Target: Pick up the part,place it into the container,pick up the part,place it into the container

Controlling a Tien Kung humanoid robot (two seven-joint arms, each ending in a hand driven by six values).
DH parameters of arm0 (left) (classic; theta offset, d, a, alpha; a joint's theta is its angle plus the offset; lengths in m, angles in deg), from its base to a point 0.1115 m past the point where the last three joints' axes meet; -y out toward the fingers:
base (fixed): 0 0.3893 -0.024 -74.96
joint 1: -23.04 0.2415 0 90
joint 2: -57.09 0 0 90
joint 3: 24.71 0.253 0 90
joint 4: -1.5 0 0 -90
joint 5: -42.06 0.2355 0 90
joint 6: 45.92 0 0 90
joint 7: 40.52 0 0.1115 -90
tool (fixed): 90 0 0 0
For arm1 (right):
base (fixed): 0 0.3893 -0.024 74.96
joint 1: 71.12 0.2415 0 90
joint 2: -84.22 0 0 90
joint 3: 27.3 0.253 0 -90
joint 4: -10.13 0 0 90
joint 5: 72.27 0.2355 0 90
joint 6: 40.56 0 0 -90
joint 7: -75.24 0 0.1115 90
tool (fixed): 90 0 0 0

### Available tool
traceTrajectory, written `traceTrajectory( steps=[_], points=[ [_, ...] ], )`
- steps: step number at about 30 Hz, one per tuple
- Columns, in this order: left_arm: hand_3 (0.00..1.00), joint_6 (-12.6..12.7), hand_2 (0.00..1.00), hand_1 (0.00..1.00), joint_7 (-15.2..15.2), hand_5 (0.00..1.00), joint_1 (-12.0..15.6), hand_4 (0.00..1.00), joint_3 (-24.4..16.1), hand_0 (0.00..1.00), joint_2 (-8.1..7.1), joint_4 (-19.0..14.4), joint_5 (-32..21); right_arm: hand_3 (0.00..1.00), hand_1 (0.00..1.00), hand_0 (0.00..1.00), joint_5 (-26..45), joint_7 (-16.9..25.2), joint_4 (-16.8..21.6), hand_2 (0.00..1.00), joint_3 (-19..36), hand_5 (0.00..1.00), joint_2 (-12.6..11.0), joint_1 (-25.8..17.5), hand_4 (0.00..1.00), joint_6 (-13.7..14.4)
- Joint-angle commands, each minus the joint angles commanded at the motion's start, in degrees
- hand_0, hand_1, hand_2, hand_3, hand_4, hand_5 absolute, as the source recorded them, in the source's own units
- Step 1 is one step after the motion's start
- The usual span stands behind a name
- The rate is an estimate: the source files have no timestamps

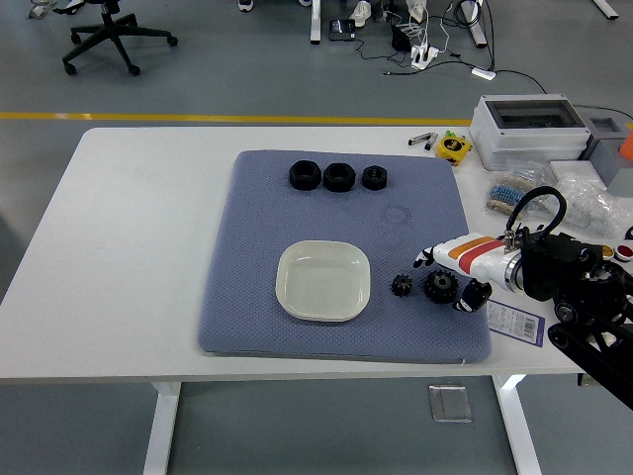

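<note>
**Right hand open around the larger gear; dish holds nothing**

White table (pixel 138 247) with a blue-grey mat (pixel 297 213) spread over its middle. On the mat, toward the near side, a pale square dish (pixel 322 280), nothing visible in it.

Just right of the dish: two black gears side by side, close together but apart. Small gear (pixel 402 286) nearer the dish, larger gear (pixel 440 287) on its right. Both lie flat on the mat.

Right hand (pixel 457 272) reaches in from the right edge, low over the mat's right border. Fingers spread, holding nothing: black fingertips (pixel 423 259) sit just above and behind the larger gear, thumb tip (pixel 473 296) just to its right. Cannot tell whether any tip touches the gear.

Far side of the mat: three black nuts (pixel 337 176) in a row, untouched, well apart from the hand.

Right end of the table: grey box (pixel 524 131), small yellow object (pixel 453 146), bags of small parts (pixel 514 196). A label card (pixel 516 322) lies just off the mat's near right corner, under the forearm.
</note>
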Motion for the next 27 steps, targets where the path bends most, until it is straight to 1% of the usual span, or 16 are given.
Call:
traceTrajectory(
  steps=[3, 4, 9, 10, 15, 16, 21, 22, 24, 27],
  points=[
    [0.626, 0.01, 0.86, 0.835, -0.07, 0.743, -0.07, 0.573, 0.08, 0.873, 0.0, 0.0, 0.03, 0.828, 0.719, 0.73, 0.39, 0.58, -1.46, 0.774, -0.67, 0.029, 0.32, 0.31, 0.885, 1.46],
    [0.626, 0.01, 0.859, 0.835, -0.08, 0.743, -0.08, 0.573, 0.08, 0.873, 0.0, 0.0, 0.01, 0.793, 0.694, 0.711, 0.59, 0.66, -1.86, 0.747, -0.77, 0.034, 0.38, 0.34, 0.873, 1.65],
    [0.626, 0.07, 0.859, 0.835, -0.07, 0.743, -0.05, 0.573, 0.05, 0.873, 0.0, 0.0, -0.03, 0.793, 0.694, 0.711, 1.34, 1.1, -3.56, 0.747, -1.05, 0.034, 0.45, 0.26, 0.873, 2.44],
    [0.626, 0.08, 0.858, 0.835, -0.08, 0.745, -0.05, 0.573, 0.02, 0.873, 0.0, 0.0, 0.01, 0.763, 0.674, 0.682, 1.48, 1.17, -3.73, 0.724, -1.07, 0.04, 0.44, 0.23, 0.861, 2.55],
    [0.626, 0.09, 0.858, 0.835, -0.06, 0.745, -0.02, 0.573, 0.0, 0.873, 0.0, 0.0, 0.05, 0.763, 0.674, 0.682, 2.3, 1.53, -4.63, 0.724, -1.12, 0.04, 0.47, 0.02, 0.861, 3.06],
    [0.626, 0.09, 0.857, 0.835, -0.06, 0.744, -0.02, 0.573, 0.04, 0.873, 0.0, 0.0, 0.03, 0.552, 0.575, 0.601, 2.39, 1.61, -4.73, 0.607, -1.06, 0.009, 0.49, -0.02, 0.669, 3.04],
    [0.626, 0.13, 0.857, 0.835, -0.09, 0.744, 0.03, 0.573, 0.0, 0.873, 0.0, 0.0, 0.15, 0.552, 0.575, 0.601, 3.06, 1.5, -5.1, 0.607, -0.89, 0.009, 0.74, -0.15, 0.669, 3.56],
    [0.625, 0.13, 0.858, 0.835, -0.11, 0.744, 0.06, 0.573, 0.01, 0.873, 0.0, 0.0, 0.18, 0.471, 0.475, 0.471, 3.24, 1.51, -5.03, 0.503, -0.99, 0.015, 0.68, -0.2, 0.524, 3.96],
    [0.625, 0.14, 0.858, 0.835, -0.16, 0.744, 0.11, 0.573, -0.07, 0.873, 0.0, 0.0, 0.33, 0.471, 0.475, 0.471, 3.55, 1.47, -4.92, 0.503, -1.22, 0.015, 0.56, -0.24, 0.524, 4.61],
    [0.625, 0.16, 0.858, 0.835, -0.26, 0.744, 0.22, 0.573, -0.29, 0.873, 0.0, 0.0, 0.64, 0.471, 0.475, 0.471, 4.68, 0.94, -4.98, 0.503, -1.5, 0.015, 0.41, -0.26, 0.524, 4.79]
  ],
)
